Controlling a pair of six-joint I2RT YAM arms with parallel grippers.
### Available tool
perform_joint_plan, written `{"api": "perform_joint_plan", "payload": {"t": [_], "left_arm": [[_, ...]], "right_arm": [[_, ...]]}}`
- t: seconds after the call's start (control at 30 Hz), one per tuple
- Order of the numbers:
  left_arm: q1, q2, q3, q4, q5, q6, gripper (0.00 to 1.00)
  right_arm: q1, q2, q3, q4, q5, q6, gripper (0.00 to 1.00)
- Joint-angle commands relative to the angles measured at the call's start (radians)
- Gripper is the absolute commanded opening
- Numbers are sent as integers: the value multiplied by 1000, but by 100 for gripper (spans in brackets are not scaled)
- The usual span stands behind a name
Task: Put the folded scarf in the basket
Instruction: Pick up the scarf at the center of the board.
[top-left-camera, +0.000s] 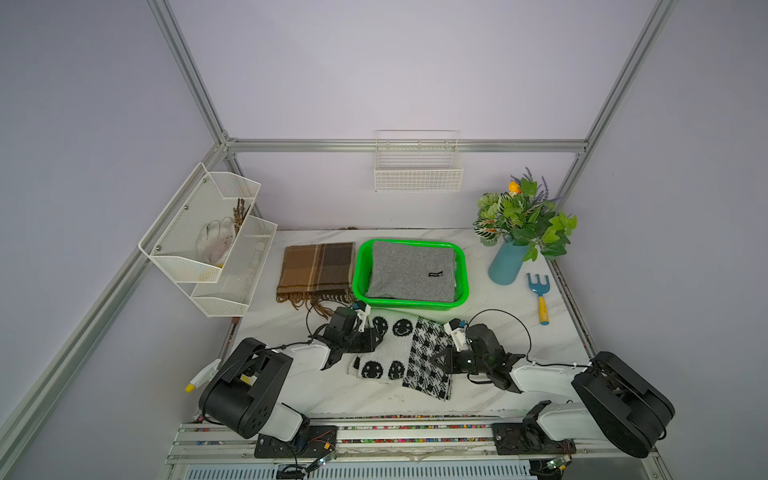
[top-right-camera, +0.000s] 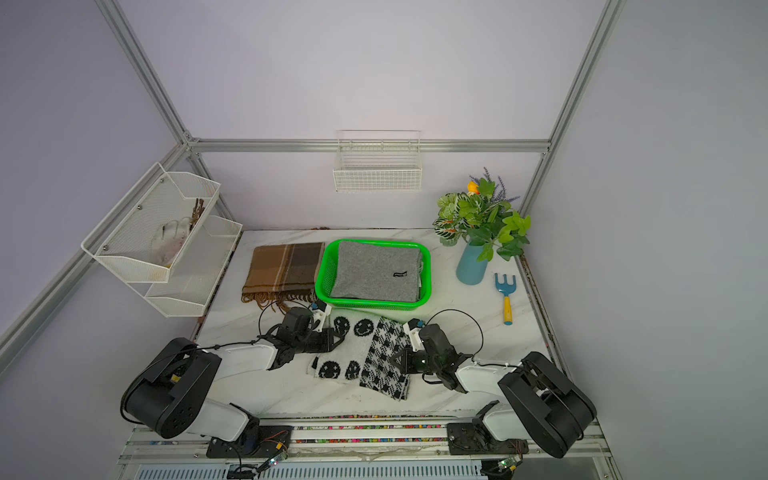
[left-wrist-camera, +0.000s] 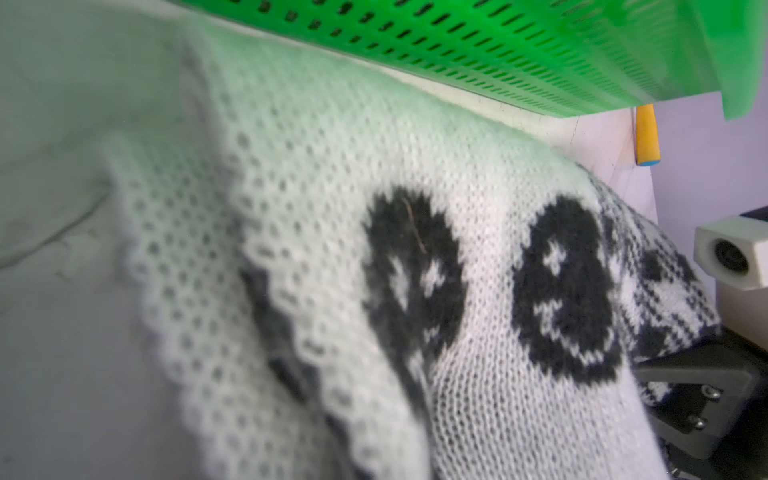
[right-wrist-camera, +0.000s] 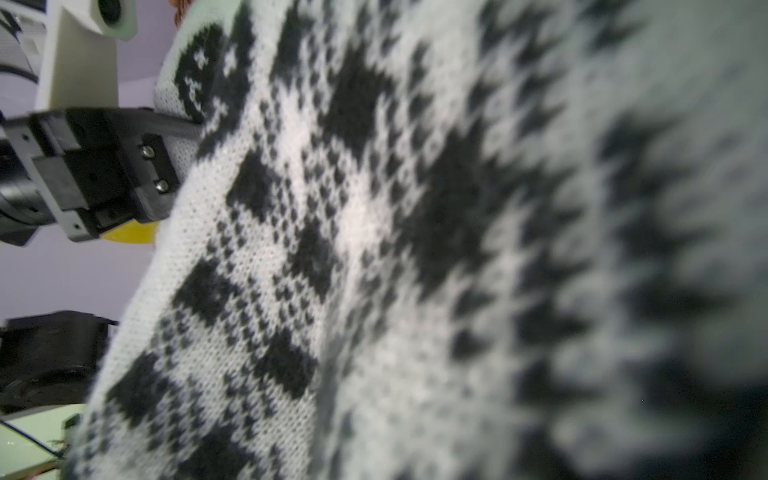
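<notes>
where it lies on the bench, just in front of the green basket, the black-and-white folded scarf is pinched at both sides: left gripper clamped on its smiley edge, right gripper clamped on its checked edge. grey folded cloth fills basket.

Left arm, right arm: black rounded joint housings, white link shells. Thin black cable loops behind each wrist. Left gripper black; two silver screws just behind fingers.
</notes>
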Motion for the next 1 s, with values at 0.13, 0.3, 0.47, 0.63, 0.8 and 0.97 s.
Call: {"api": "perform_joint_plan", "payload": {"t": [0.13, 0.3, 0.47, 0.63, 0.8, 0.97], "left_arm": [[-25, -151, -2, -155, 35, -8, 0], [-37, -280, 32, -186, 64, -49, 0], [-42, -377, 144, -290, 61, -60, 0], [-42, -386, 321, -362, -5, -48, 0], [-8, -226, 559, -413, -79, -3, 0], [68, 23, 775, -431, 13, 8, 0]], "right_arm": [[4, -256, 60, -246, 64, -52, 0], [4, -423, 143, -415, 105, -78, 0], [3, -480, 254, -492, 130, -105, 0], [-8, -359, 442, -562, 204, -165, 0], [-63, -178, 640, -568, 229, -204, 0], [-147, 54, 850, -625, 278, -271, 0]]}}
